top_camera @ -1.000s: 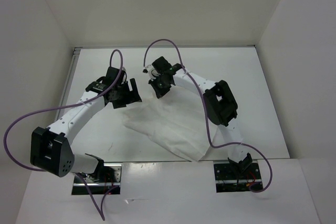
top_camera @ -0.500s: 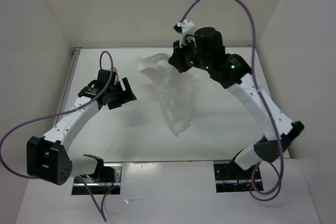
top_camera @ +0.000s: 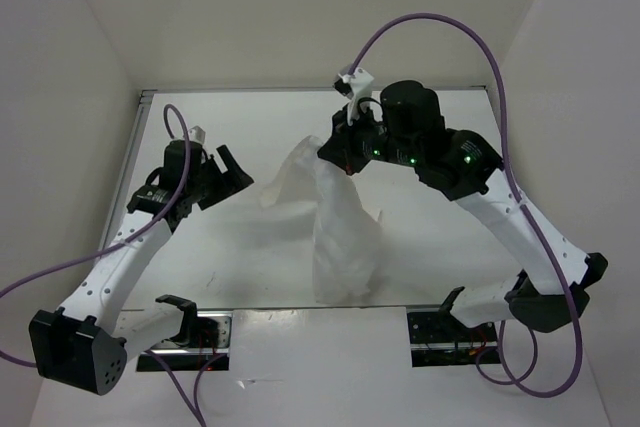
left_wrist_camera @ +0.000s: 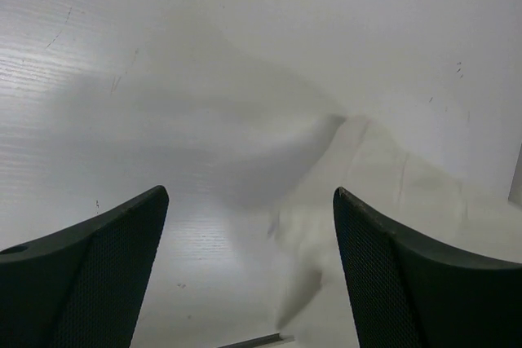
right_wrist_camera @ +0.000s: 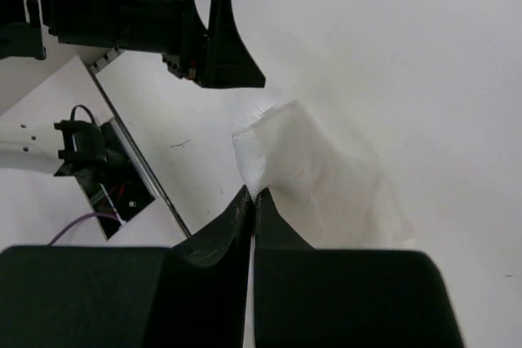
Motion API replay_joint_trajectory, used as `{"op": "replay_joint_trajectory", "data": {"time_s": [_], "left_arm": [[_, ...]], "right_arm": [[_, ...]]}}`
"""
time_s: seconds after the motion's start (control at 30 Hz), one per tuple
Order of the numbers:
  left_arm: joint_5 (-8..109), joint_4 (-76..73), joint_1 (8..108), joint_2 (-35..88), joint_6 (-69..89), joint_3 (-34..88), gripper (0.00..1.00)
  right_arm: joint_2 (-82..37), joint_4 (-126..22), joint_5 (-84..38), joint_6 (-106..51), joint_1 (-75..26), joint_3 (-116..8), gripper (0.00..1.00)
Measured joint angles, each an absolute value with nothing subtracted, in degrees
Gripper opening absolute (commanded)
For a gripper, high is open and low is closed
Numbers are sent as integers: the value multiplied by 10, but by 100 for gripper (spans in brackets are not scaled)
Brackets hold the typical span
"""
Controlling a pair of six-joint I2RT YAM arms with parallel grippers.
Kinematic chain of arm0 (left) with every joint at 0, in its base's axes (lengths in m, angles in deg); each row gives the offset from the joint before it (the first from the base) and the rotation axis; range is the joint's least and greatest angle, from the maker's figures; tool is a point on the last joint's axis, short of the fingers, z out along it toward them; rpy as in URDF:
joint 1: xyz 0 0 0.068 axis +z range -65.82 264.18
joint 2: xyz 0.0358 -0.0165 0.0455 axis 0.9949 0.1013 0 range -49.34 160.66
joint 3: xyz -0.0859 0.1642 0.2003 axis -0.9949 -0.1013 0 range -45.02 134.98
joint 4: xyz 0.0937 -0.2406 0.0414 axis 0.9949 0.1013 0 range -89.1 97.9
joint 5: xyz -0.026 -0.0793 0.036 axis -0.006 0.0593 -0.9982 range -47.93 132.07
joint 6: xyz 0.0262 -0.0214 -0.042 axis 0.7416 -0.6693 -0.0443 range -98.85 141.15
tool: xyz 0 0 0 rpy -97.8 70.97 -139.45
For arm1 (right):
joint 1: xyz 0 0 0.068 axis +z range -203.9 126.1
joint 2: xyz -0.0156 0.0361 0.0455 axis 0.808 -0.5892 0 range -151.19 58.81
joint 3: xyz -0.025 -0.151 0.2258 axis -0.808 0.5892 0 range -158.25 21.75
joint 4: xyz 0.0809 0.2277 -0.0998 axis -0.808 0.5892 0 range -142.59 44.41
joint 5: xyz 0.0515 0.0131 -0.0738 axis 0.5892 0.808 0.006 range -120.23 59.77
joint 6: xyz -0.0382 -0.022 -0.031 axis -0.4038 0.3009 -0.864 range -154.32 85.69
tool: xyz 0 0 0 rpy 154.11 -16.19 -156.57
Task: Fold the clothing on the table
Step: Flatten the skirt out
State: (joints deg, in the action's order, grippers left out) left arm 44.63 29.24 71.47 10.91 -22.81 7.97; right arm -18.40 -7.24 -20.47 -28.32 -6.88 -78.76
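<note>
At the bottom of the top view, the lower end of the clothing (top_camera: 338,237) is resting on the table (top_camera: 230,257), close to its near edge and a little right of centre. From there the cloth is rising as a narrow bunched column, with a loose flap sticking out to the upper left. At its top, above the middle of the frame, the right gripper (top_camera: 340,152) is pinching the fabric, jaws closed tight on it. In the right wrist view the gripper (right_wrist_camera: 249,216) is clamping the clothing (right_wrist_camera: 310,169) at lower centre, and the cloth is draping away toward mid-frame. Left of the column and apart from it, the left gripper (top_camera: 222,175) is hovering over bare table. In its wrist view the left gripper (left_wrist_camera: 249,275) is showing jaws spread wide with nothing between them.
</note>
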Motion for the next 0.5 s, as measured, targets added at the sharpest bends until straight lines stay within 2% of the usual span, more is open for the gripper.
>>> {"op": "replay_joint_trajectory", "data": {"time_s": [0.13, 0.3, 0.5], "left_arm": [[444, 295, 715, 109, -232, 71, 89], [440, 295, 715, 110, -241, 71, 89], [440, 291, 715, 149, -241, 71, 89]], "right_arm": [[-164, -75, -217, -268, -87, -788, 0], [-175, -93, -226, -237, -177, -791, 0], [-304, -132, -245, -208, -276, -771, 0]]}}
